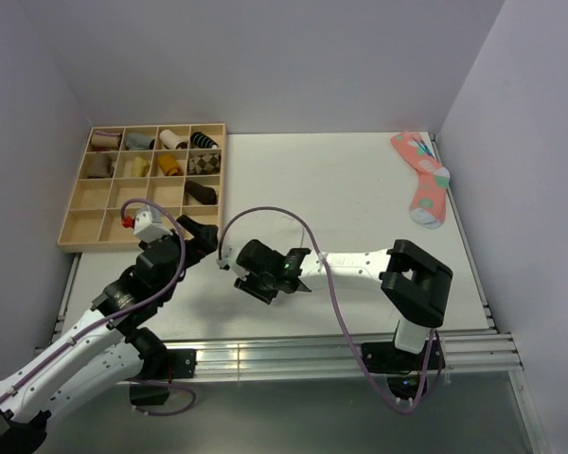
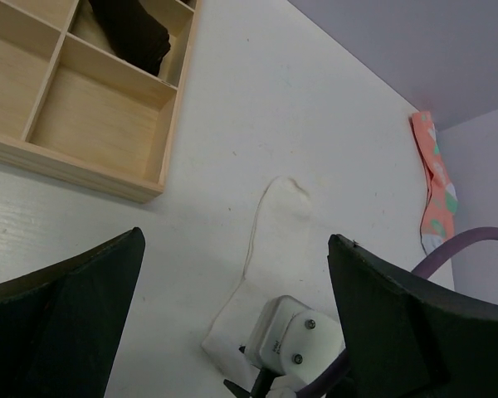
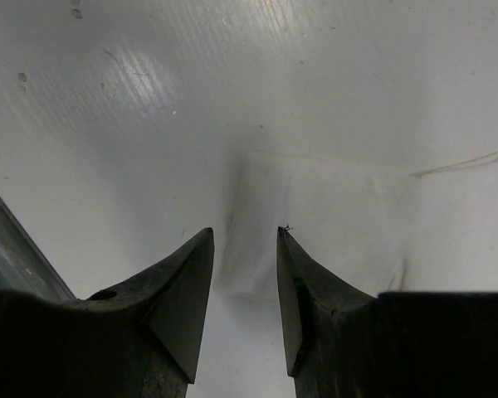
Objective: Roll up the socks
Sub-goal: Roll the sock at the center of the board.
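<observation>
White socks (image 3: pixel 315 207) lie flat: clamp the half-spread right gripper (image 3: pixel 244 230) squarely on their near end before rolling, with the wide-spread left gripper (image 2: pixel 236 236) ready to steady them.

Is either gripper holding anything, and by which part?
Left gripper: open, empty. Right gripper: jaws flank one end of the thin white fabric sock pair, gap showing; whether they pinch it cannot be told.
</observation>
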`<state>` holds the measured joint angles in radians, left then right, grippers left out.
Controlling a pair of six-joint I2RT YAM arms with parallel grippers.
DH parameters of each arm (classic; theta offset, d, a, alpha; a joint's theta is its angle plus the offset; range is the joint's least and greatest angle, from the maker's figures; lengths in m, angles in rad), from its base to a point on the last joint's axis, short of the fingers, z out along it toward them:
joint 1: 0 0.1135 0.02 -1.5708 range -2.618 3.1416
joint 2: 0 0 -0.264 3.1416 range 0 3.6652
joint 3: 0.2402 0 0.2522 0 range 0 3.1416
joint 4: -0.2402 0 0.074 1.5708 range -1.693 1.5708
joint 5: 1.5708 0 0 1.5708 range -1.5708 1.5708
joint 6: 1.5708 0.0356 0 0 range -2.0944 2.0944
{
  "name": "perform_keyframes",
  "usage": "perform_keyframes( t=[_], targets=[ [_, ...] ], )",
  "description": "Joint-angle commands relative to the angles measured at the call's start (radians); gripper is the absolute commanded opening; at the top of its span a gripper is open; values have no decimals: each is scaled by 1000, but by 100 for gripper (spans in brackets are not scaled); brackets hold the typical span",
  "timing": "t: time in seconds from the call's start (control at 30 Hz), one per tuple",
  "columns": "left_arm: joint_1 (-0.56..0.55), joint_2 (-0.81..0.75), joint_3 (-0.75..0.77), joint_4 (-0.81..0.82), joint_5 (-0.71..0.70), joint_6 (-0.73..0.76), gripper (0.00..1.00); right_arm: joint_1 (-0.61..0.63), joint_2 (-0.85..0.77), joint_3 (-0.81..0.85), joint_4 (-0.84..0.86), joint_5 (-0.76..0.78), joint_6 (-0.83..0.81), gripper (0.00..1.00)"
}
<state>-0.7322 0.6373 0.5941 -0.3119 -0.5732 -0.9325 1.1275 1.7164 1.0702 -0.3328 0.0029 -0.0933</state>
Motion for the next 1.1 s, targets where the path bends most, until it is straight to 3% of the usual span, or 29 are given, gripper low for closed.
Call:
perform_keyframes(
  t=[0.0,0.83,1.07],
  targets=[
    [5,-18,47,-12,-28,12,99,20,15,47,20,35,29,43],
    [7,-45,46,-38,-56,24,99,0,86,14,35,78,27,41],
    [7,-31,42,-42,-63,15,100,-52,49,-1,17,11,3,22]
  ],
)
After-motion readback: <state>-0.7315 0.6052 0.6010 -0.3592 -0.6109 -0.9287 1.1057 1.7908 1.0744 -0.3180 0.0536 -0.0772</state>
